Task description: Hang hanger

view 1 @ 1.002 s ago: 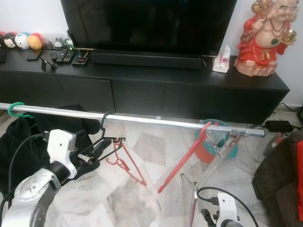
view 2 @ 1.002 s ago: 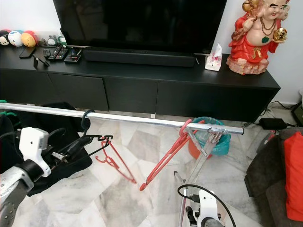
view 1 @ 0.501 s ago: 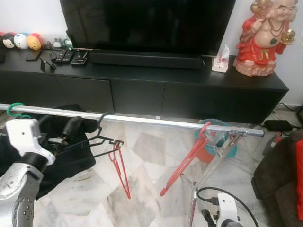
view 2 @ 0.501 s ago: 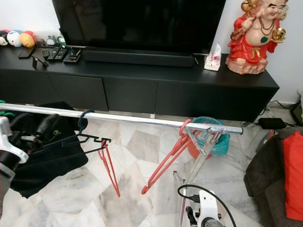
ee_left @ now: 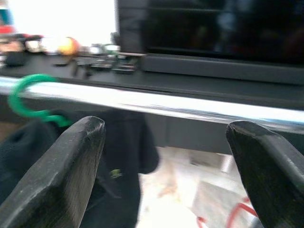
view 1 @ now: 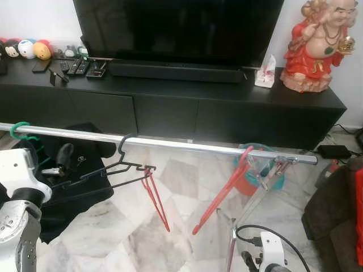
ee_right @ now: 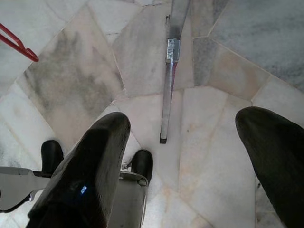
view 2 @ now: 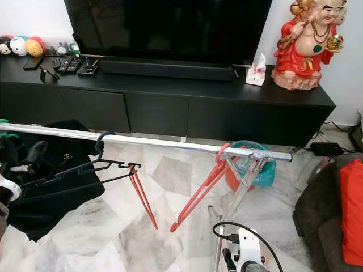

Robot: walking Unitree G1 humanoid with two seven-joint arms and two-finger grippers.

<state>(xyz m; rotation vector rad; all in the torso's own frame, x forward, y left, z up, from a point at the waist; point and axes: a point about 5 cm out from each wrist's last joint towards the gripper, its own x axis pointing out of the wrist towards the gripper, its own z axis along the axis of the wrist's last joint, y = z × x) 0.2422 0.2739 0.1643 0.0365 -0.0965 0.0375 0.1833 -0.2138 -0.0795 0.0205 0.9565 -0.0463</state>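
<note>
A silver rail (view 1: 187, 146) crosses in front of me. A black hanger (view 1: 108, 168) hangs from it by its hook, its body reaching left. A small red hanger (view 1: 156, 198) dangles from the black hanger's right end. A larger red hanger (view 1: 221, 195) hangs near the rail's right end, and a green hook (view 1: 20, 130) sits at its far left. My left gripper (view 1: 61, 164) is open just left of the black hanger, with nothing between its fingers (ee_left: 76, 166). The right gripper (ee_right: 190, 171) hangs open over the floor by the rack's foot.
Behind the rail stand a black TV console (view 1: 227, 113), a TV and a red statue (view 1: 315, 45). A black garment hangs from the green hook at left. A teal-lined bucket (view 1: 258, 173) stands behind the rack's legs (view 1: 249, 209). A brown sofa (view 1: 340, 221) is at right.
My left gripper has drawn back to the left, away from the black hanger's hook. The small red hanger has swung from slanting right to hanging nearly straight down.
</note>
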